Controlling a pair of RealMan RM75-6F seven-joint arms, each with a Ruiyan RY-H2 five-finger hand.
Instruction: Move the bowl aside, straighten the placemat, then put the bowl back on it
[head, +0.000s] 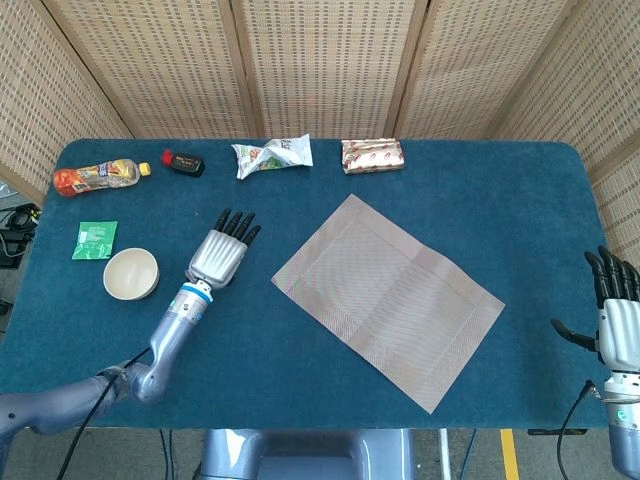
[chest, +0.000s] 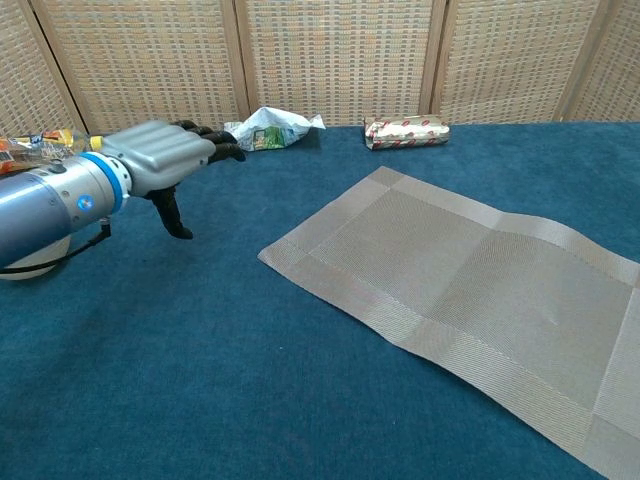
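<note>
Bowl (head: 131, 273) sitting off mat (head: 389, 297), on desk (head: 520, 200) near left edge. Mat lying skewed, needing straightening. Left hand (head: 219, 256) hovering between them, fingers (head: 236, 226) extended, holding nothing. Right hand (head: 617, 322) idling, empty.

Woven folding screen (head: 320, 60) — blue-carpeted table (head: 330, 390) in front.

Bright, even light all over, both views sharp. Shadows are soft and faint on the blue desk (head: 480, 190). In the chest view the left hand (chest: 165, 160) looms large and slightly soft, with pale sheen on its shell.
</note>
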